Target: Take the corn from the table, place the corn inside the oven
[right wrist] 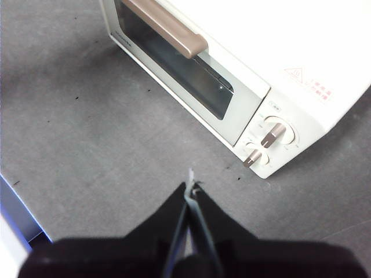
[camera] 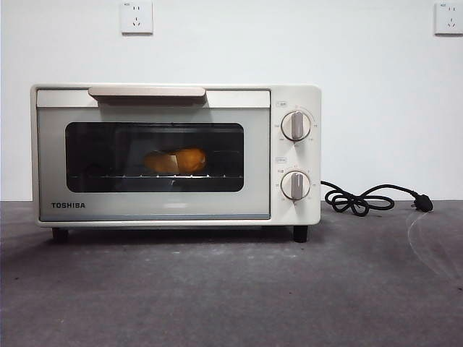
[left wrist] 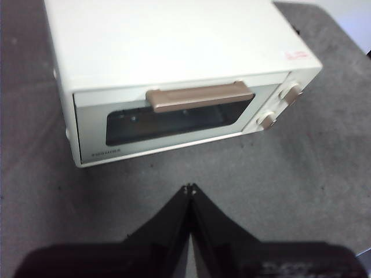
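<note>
The corn lies on the rack inside the oven, seen yellow-orange through the dark glass of the closed door. The cream-white oven stands on the dark grey table. My left gripper hangs shut above the table in front of the oven door, holding nothing. My right gripper is also shut and empty, above the table near the oven's knob end. Neither arm shows in the front view. The wrist views do not show the corn.
The oven's black cord and plug lie on the table to the oven's right. Two wall sockets sit on the white wall behind. The table edge shows in the right wrist view.
</note>
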